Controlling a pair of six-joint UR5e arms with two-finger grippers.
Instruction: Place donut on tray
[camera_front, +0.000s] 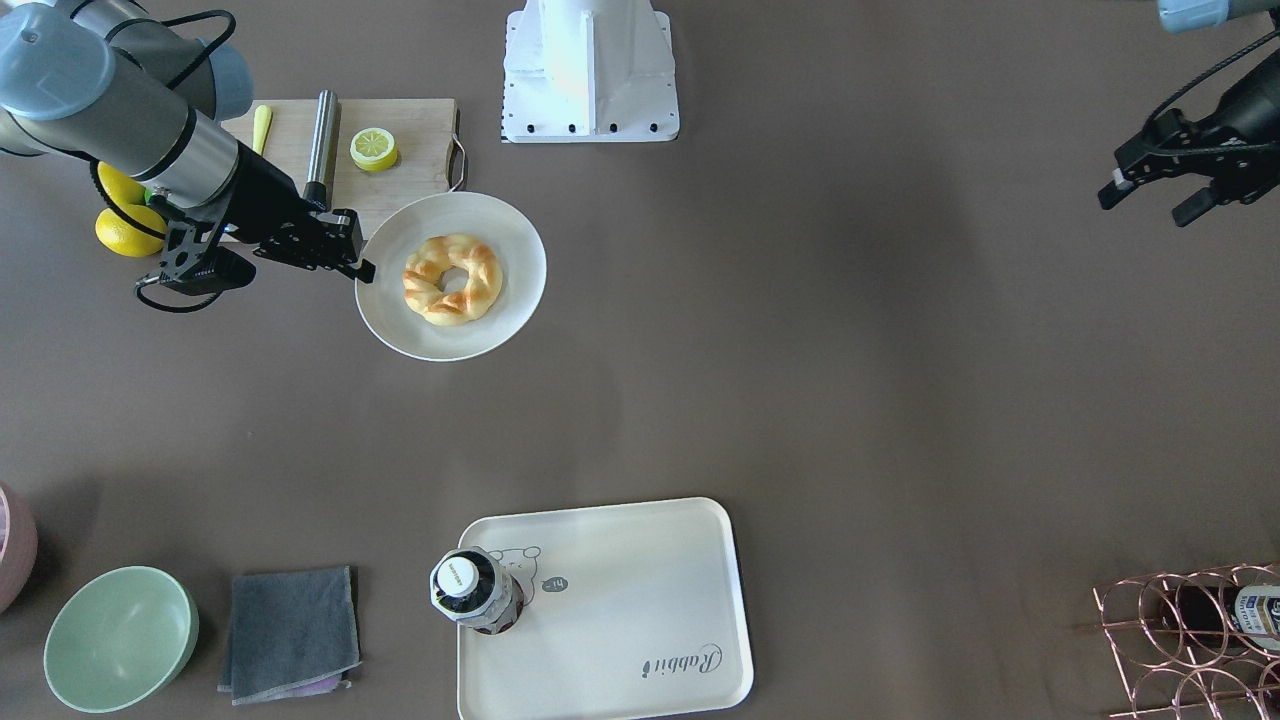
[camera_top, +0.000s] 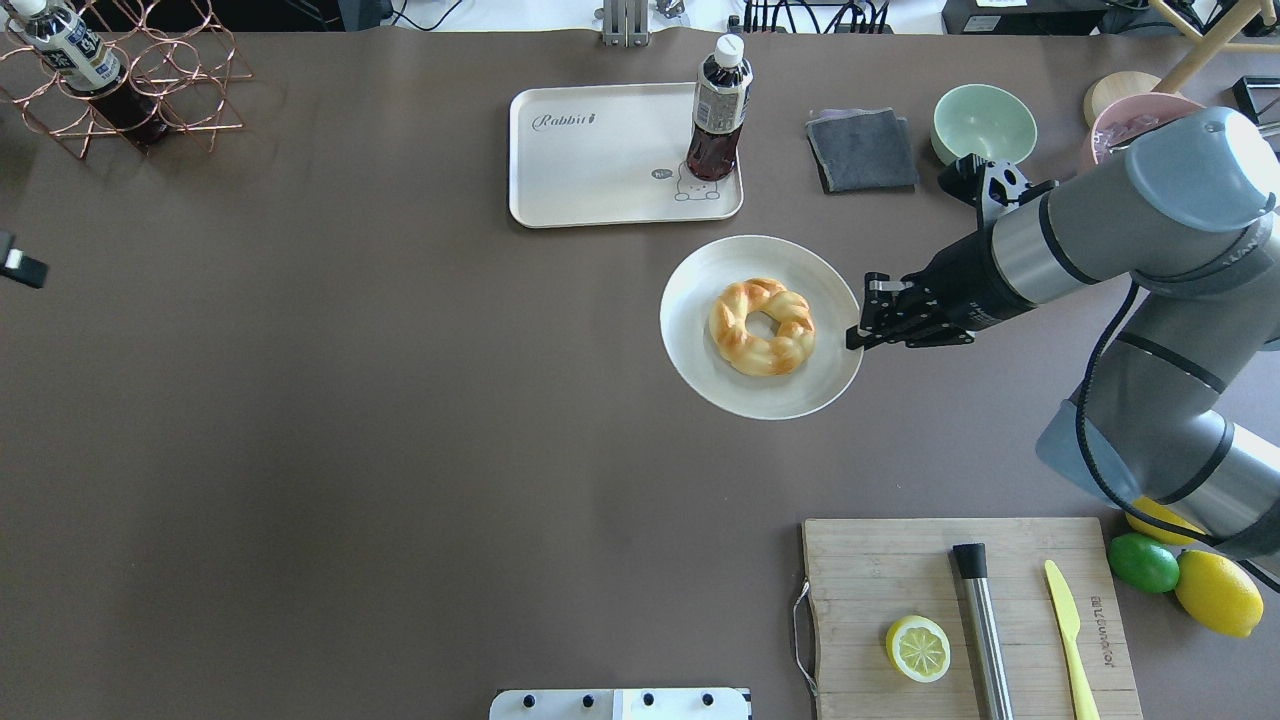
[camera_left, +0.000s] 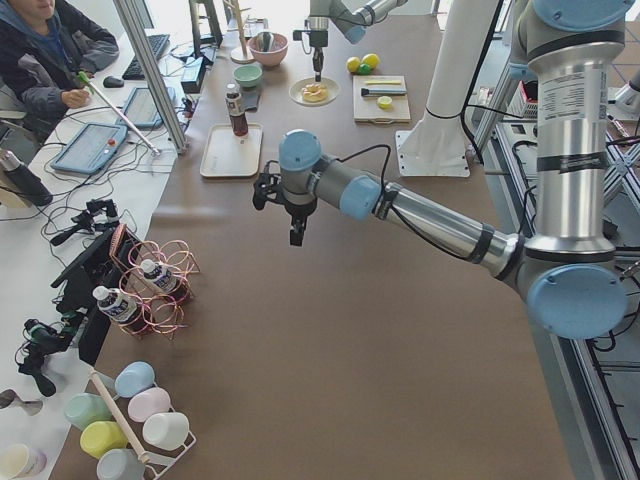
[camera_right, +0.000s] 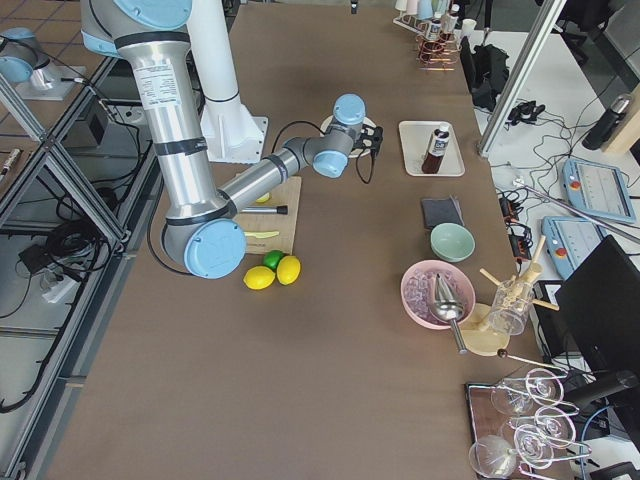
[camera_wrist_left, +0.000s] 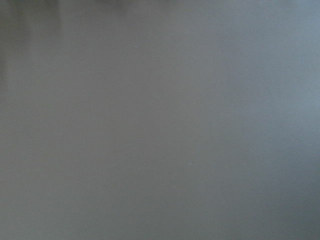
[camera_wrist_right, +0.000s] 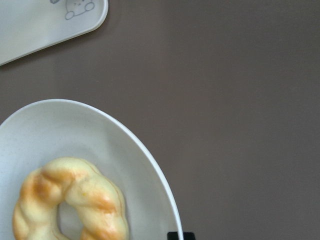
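Observation:
The donut (camera_front: 450, 278), a golden twisted ring, lies on a round white plate (camera_front: 520, 260); both also show in the overhead view, donut (camera_top: 762, 326) and plate (camera_top: 700, 290). The cream tray (camera_top: 590, 160) with "Rabbit" script lies beyond the plate and carries a dark drink bottle (camera_top: 715, 120) on its bear drawing. My right gripper (camera_top: 856, 338) is closed on the plate's right rim, apart from the donut. The right wrist view shows the donut (camera_wrist_right: 70, 205) and a tray corner (camera_wrist_right: 40, 25). My left gripper (camera_front: 1145, 205) is open and empty, far off at the table's other side.
A wooden cutting board (camera_top: 900, 570) holds a lemon half (camera_top: 918, 648), a metal rod (camera_top: 985, 630) and a yellow knife (camera_top: 1070, 630). Lemons and a lime (camera_top: 1145, 562) lie beside it. A grey cloth (camera_top: 862, 150), a green bowl (camera_top: 984, 122) and a wire rack (camera_top: 130, 90) stand along the far edge.

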